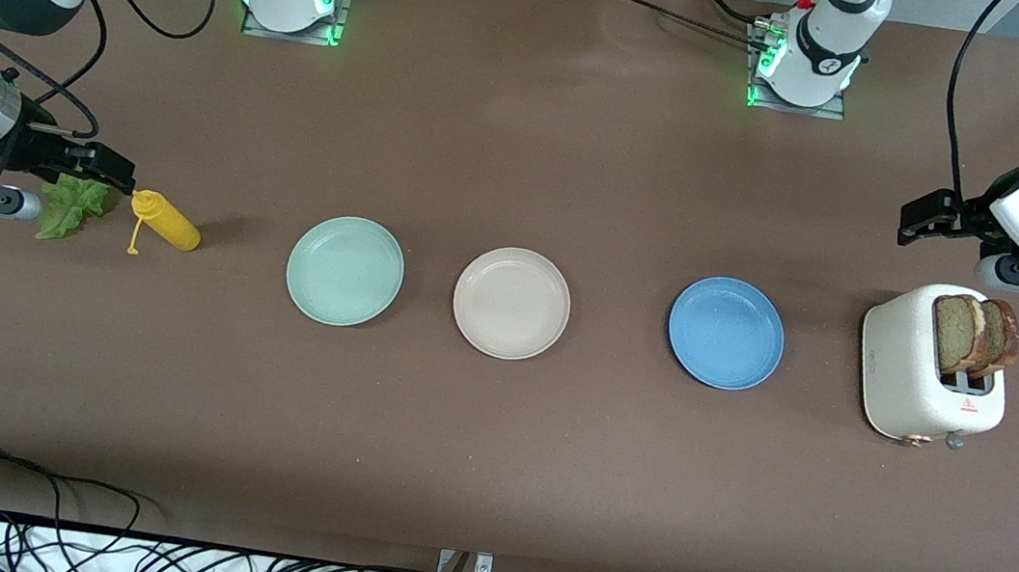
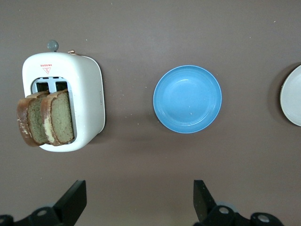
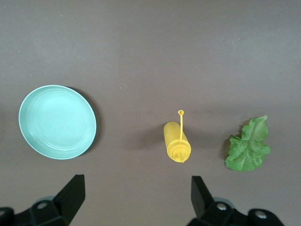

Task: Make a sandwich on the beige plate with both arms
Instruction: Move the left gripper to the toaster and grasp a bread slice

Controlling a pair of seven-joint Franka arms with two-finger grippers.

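Nothing is on the beige plate (image 1: pixel 511 303) yet: left tool (image 2: pixel 138 200) hangs spread above the bench near the toaster's bread slices (image 1: pixel 975 333), right tool (image 3: pixel 136 197) spread near the lettuce leaf (image 1: pixel 72 208), so picking comes next.

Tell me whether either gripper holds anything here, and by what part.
Nothing is held. The left gripper is open above the table near the toaster; the right gripper is open near the lettuce leaf.

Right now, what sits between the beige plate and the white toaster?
Only the round blue plate, seen in the front view, between the round beige plate and white toaster.
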